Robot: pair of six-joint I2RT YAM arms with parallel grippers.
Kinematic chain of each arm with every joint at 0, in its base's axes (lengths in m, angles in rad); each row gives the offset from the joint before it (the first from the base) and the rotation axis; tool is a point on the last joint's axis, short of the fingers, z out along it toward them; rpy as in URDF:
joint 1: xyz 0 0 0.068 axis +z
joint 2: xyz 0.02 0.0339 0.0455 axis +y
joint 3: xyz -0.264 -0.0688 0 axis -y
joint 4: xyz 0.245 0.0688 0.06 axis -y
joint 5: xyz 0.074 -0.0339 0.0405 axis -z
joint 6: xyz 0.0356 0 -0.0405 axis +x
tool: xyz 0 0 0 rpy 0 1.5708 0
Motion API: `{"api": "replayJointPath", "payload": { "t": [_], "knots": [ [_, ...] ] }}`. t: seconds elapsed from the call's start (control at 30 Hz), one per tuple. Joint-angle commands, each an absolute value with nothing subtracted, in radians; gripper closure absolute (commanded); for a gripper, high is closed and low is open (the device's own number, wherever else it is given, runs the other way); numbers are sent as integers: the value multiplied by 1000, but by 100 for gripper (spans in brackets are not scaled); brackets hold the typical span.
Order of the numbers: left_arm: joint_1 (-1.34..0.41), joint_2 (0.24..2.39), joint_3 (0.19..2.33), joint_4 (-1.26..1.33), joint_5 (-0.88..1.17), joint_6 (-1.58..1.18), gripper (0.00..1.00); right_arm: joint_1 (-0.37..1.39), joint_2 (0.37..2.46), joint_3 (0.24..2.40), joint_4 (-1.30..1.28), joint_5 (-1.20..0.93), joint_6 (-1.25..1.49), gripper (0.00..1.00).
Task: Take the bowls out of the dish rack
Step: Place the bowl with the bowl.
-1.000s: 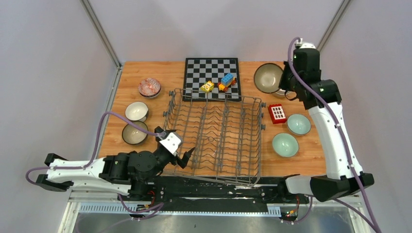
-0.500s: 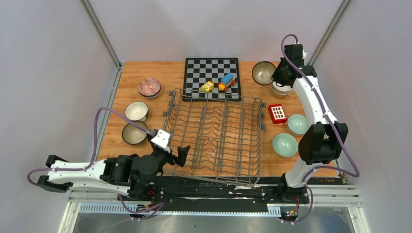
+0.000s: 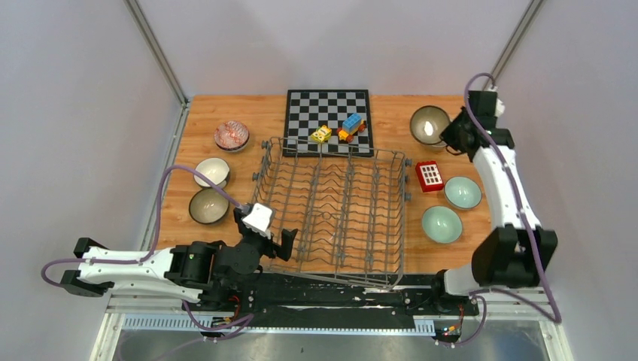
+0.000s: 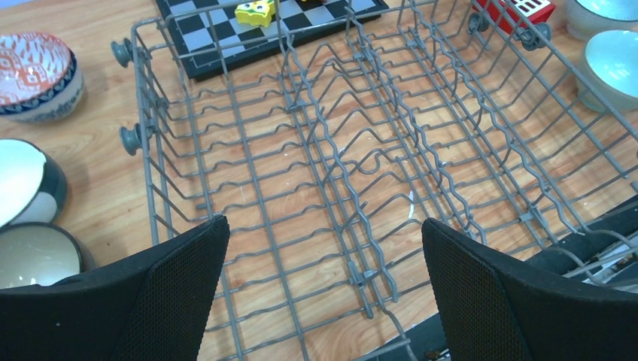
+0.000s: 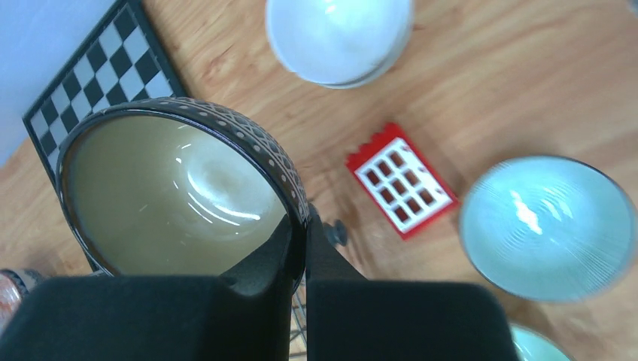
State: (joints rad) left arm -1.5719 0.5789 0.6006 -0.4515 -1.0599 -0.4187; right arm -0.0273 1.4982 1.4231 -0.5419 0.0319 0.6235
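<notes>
Right gripper (image 5: 305, 226) is pinching the dark-patterned bowl (image 5: 180, 195) by its rim near the far right corner of the table (image 3: 248, 113); left gripper (image 4: 323, 241), spread, is hovering at the near left corner of the dish rack (image 4: 248, 150).

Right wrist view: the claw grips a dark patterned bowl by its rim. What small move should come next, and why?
Probably lower the dark patterned bowl onto bare wood of the table near the mint bowls, then open. The right claw is shut on its rim, seemingly holding it off the wood, and the dish rack shows no bowls left.
</notes>
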Motion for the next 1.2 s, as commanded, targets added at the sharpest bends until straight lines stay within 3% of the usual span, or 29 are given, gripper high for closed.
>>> {"api": "replayJointPath", "payload": {
  "t": [0.0,0.23,0.43,0.67,0.83,1.17],
  "knots": [
    [-1569,575,589,-479,-1092,-530,0,-94,1266,1294,-497,63,672,100],
    [-1569,554,661,-702,-1211,-714,0,-79,1037,1082,-530,-9,679,100],
    [-1568,545,740,-793,-1278,-743,0,231,962,1080,-595,72,608,100],
    [-1567,522,773,-855,-1312,-793,0,670,1146,1250,-653,75,532,100],
    [-1565,531,803,-757,-1207,-752,0,880,1279,1346,-676,92,498,100],
    [-1395,764,966,-660,-926,-721,0,945,1367,1392,-677,133,524,100]
  ]
}}
